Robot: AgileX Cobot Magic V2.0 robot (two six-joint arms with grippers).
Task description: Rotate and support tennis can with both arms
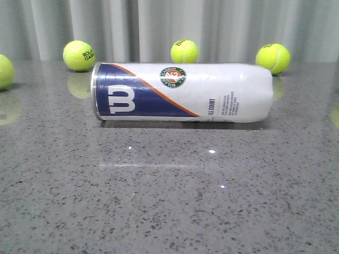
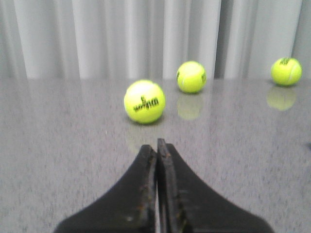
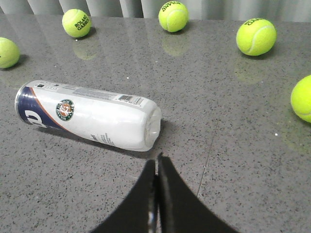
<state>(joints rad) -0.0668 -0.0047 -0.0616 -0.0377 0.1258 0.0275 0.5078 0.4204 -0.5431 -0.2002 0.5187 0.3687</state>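
The tennis can [image 1: 183,92] lies on its side on the grey speckled table, its navy Wilson end to the left and its white end to the right in the front view. It also shows in the right wrist view [image 3: 90,114]. My right gripper [image 3: 156,160] is shut and empty, a short way from the can's white end, not touching it. My left gripper [image 2: 157,145] is shut and empty over bare table, facing a loose tennis ball [image 2: 144,101]. The can is out of the left wrist view. Neither arm shows in the front view.
Loose yellow-green tennis balls lie along the back of the table by the grey curtain [image 1: 79,55] [image 1: 184,51] [image 1: 273,58], with one at the far left edge [image 1: 4,71]. The right wrist view shows another ball at its right edge [image 3: 302,98].
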